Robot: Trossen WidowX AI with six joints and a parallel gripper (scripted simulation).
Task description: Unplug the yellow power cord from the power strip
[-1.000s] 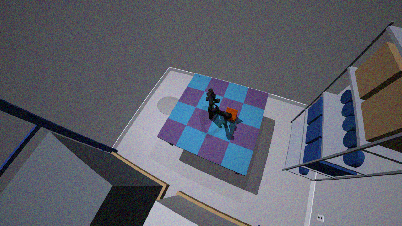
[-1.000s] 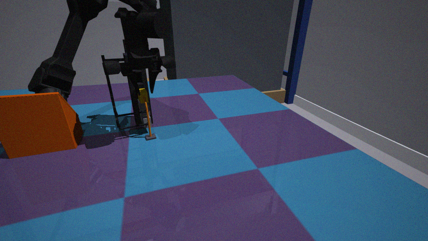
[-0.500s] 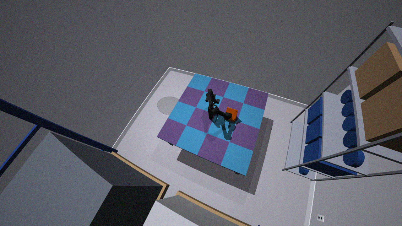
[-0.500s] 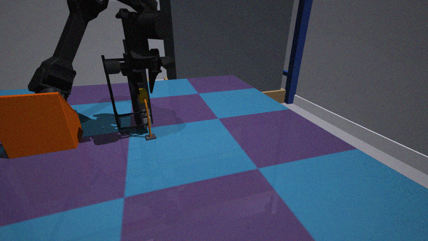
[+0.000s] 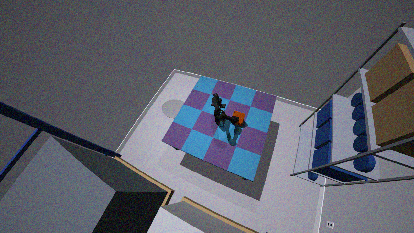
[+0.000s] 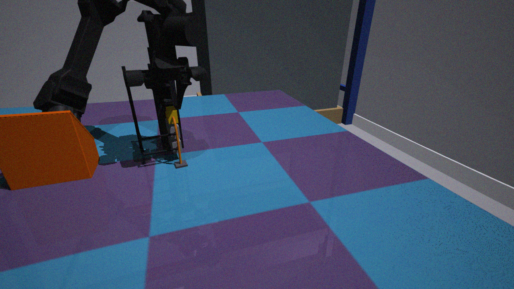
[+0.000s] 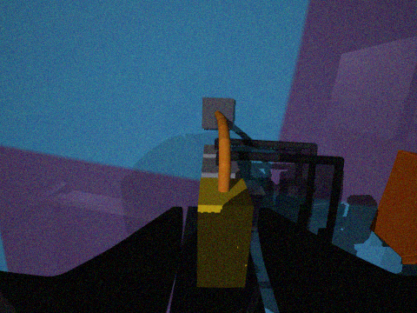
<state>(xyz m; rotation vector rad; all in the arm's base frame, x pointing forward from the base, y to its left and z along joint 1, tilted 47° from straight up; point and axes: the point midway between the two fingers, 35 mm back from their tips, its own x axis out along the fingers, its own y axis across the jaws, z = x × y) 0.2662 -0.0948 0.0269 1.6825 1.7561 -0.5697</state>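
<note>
Between pincer (image 7: 222, 273) fingers: one yellow plug (image 7: 222, 238), one cord (image 7: 222, 151)

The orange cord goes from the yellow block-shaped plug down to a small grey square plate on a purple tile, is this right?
No: the small grey square plate lies on a blue tile, as the exterior view shows. The orange cord does reach it from the yellow block-shaped plug.

black arm (image 6: 77, 53) rising from its base behind the pincer, folding over at the elbow above it, forearm dropping steeply. wrist pitched downward, gripper (image 6: 172, 104) pointing at the ground. the two dark fingers stand partly apart, parallel, one either side of the centre line, the yellow plug between them. seen from overhead, the arm (image 5: 220, 111) reads as a bent l.
</note>
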